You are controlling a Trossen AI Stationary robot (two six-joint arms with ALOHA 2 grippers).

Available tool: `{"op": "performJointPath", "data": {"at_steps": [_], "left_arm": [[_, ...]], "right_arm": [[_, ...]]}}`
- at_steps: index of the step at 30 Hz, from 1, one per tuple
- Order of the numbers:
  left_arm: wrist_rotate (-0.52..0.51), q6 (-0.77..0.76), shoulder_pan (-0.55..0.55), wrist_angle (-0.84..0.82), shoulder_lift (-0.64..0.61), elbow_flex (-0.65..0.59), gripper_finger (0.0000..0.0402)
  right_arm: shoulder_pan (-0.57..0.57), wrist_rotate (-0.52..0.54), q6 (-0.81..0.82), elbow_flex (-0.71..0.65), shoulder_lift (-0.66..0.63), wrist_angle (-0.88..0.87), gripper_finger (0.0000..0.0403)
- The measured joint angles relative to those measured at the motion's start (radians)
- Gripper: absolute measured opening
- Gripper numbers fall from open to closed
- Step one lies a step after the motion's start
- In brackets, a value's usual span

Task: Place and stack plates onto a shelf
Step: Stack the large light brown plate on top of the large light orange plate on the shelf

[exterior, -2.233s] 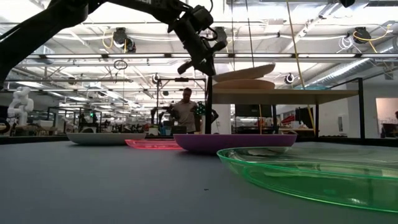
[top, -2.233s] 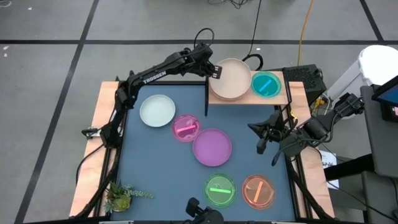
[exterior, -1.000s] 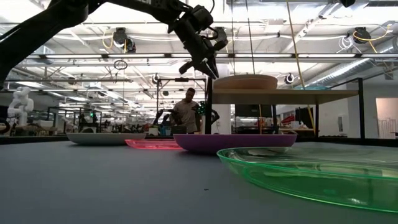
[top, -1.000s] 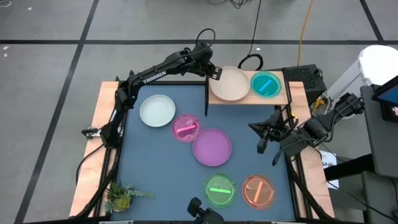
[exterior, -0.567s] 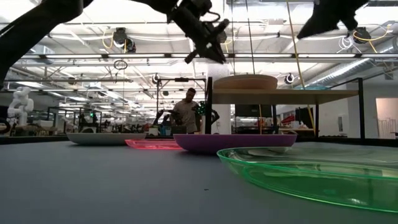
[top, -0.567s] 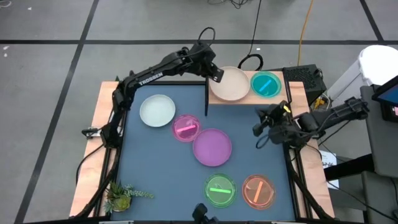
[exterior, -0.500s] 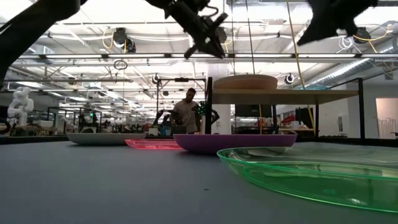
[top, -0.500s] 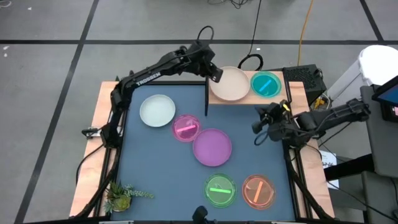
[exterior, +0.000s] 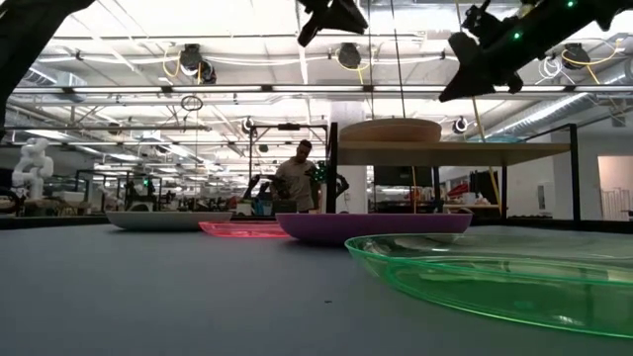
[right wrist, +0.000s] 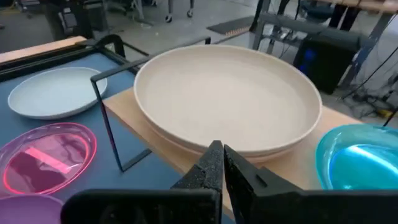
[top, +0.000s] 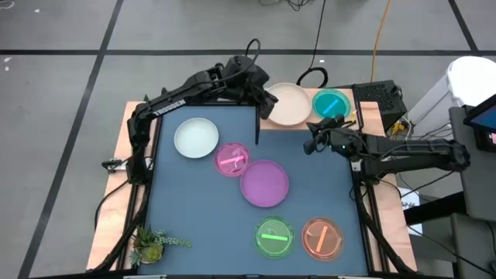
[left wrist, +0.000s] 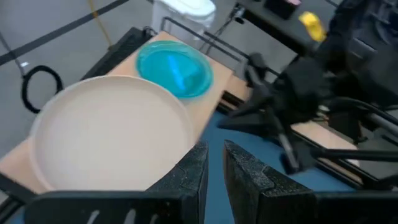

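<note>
The shelf (top: pixel 308 124) stands at the table's far edge on thin black legs. On it lies a cream plate (top: pixel 291 105) stacked on another plate whose rim (right wrist: pixel 181 144) shows beneath, with a teal plate (top: pixel 332 105) beside it. My left gripper (top: pixel 269 101) hovers high over the shelf's left end, narrowly open and holding nothing (left wrist: pixel 216 165). My right gripper (top: pixel 308 145) is shut and hangs just in front of the shelf, pointing at the cream plate (right wrist: pixel 222 158). On the table rest the white-blue (top: pixel 196 138), pink (top: pixel 232 159), purple (top: pixel 265 183), green (top: pixel 274 237) and orange (top: pixel 322 237) plates.
The shelf's black upright (top: pixel 256 124) stands at its left end. A small green plant (top: pixel 151 244) sits at the near left corner. Wooden side rails (top: pixel 124 155) run along the table. A person (exterior: pixel 294 178) stands in the room beyond.
My left gripper has risen from the cream plate's left rim and drawn back a little toward the table's left. My right gripper has swung from the table's right edge toward the shelf, coming lower. The cream plate has gone from tilted to flat on the stack.
</note>
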Motion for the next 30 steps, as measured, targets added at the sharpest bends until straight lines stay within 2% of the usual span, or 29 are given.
{"op": "performJointPath", "data": {"at_steps": [11,26,30], "left_arm": [[-0.008,-0.032,-0.076,-0.002,0.001,0.000,0.0053],[-0.011,-0.035,-0.079,-0.004,0.001,0.000,0.0053],[-0.011,-0.026,-0.077,-0.042,0.001,0.000,0.0053]], "right_arm": [[-0.148,-0.193,-0.076,0.000,0.084,0.006,0.0000],[-0.224,-0.220,-0.127,0.000,0.104,0.066,0.0000],[-0.225,-0.267,-0.122,0.000,0.083,0.066,0.0000]]}}
